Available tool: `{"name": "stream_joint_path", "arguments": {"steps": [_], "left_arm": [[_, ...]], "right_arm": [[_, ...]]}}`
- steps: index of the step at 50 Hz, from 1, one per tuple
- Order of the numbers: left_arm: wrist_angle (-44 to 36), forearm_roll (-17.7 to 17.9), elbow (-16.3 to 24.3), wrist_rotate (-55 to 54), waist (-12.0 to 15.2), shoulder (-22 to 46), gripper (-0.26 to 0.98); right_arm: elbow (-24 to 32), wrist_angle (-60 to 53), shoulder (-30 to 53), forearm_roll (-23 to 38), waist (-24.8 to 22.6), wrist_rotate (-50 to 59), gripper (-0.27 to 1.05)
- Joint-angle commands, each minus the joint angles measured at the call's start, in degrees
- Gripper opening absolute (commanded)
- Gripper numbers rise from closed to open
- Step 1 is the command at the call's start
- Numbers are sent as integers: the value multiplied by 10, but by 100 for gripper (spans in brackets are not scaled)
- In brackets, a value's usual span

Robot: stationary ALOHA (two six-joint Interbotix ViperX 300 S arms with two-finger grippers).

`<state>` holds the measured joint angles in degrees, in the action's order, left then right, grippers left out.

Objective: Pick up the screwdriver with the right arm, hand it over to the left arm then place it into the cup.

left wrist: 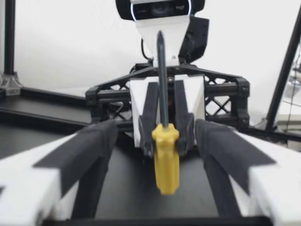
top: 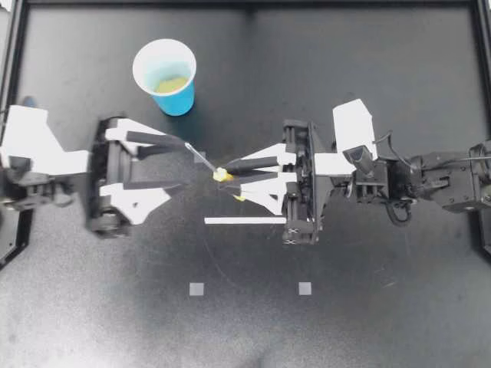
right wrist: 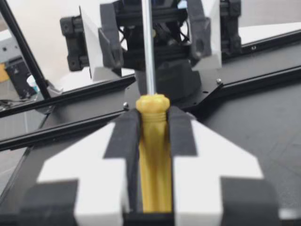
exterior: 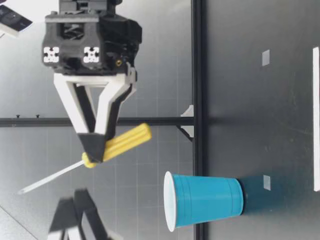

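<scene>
A yellow-handled screwdriver [top: 222, 175] hangs above the table with my right gripper [top: 228, 172] shut on its handle [right wrist: 154, 155]. The metal shaft [top: 201, 157] points toward my left gripper [top: 182, 162], which is open. The shaft tip lies close to the far left finger [top: 157, 139], and I see no contact. In the left wrist view the screwdriver [left wrist: 165, 160] sits ahead, between the spread fingers [left wrist: 91, 148]. In the low view it [exterior: 122, 142] is tilted, handle end lower. The blue cup [top: 165, 77] stands upright at the back left, something yellowish inside.
A white strip [top: 245, 221] lies on the table under my right gripper. Two small grey squares [top: 197, 289] [top: 304, 288] mark the front area. Black frame rails [top: 12, 69] run along the table's edges. The cup [exterior: 205, 200] stands below and beside my left gripper [exterior: 75, 215].
</scene>
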<state>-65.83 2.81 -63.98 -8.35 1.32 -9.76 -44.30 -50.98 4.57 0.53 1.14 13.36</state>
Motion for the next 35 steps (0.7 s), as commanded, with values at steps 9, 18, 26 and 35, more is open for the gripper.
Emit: {"name": "stream_joint_path", "arguments": {"steps": [9,18,26,35], "left_arm": [[-25,1,28,-2,1,12,67],[-25,-2,38,-3,0,18,65],[-26,-2,40,-3,1,18,48],[-25,-2,40,-3,1,18,20]], "right_arm": [[14,-6,-1,2,-3,0,4],[19,-5,4,2,-2,-1,4],[21,-4,5,1,-3,-1,4],[21,-4,6,2,-3,-1,4]]}}
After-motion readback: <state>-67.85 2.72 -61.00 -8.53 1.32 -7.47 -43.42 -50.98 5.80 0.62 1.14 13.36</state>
